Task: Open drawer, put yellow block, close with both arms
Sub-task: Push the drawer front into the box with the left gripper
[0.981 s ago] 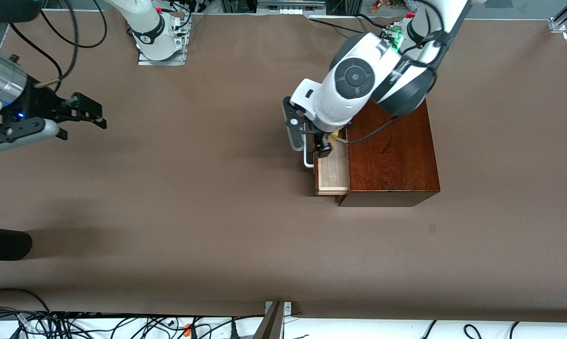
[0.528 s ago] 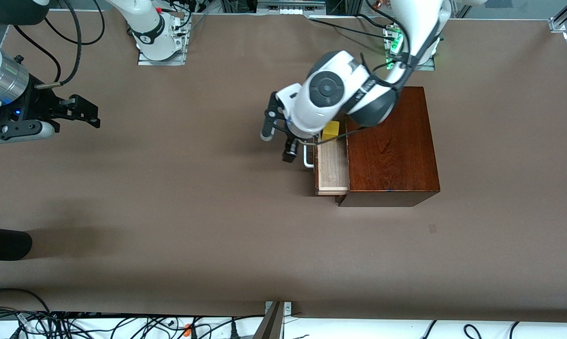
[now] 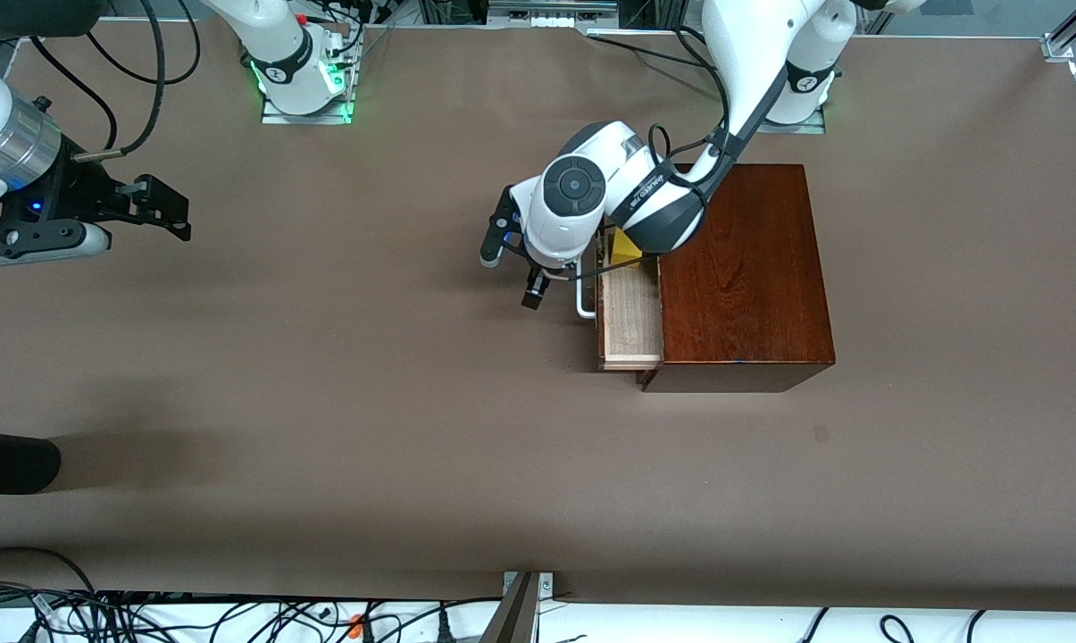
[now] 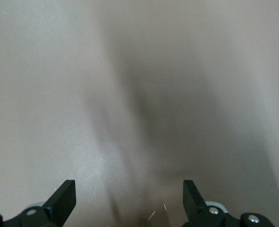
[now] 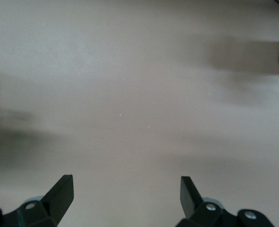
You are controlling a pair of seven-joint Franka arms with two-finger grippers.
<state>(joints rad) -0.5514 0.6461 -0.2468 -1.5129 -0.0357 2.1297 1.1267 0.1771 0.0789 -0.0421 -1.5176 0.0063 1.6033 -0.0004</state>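
Observation:
The dark reddish-brown wooden box (image 3: 743, 268) stands near the left arm's base. Its drawer (image 3: 631, 317) is pulled partly out, showing the pale interior and the white handle (image 3: 582, 308). The yellow block (image 3: 627, 250) lies in the drawer at its end farther from the camera, partly hidden by the left arm. My left gripper (image 3: 511, 272) is open and empty over the bare table in front of the drawer's handle; its wrist view (image 4: 128, 189) shows only tabletop. My right gripper (image 3: 176, 219) is open and empty, waiting over the table at the right arm's end (image 5: 126, 184).
A black rounded object (image 3: 11, 462) juts in at the table edge on the right arm's end. Cables (image 3: 189, 616) lie along the edge nearest the camera. The arm bases (image 3: 301, 80) stand at the edge farthest from the camera.
My left gripper has moved out over the table in front of the handle. The right gripper has barely shifted.

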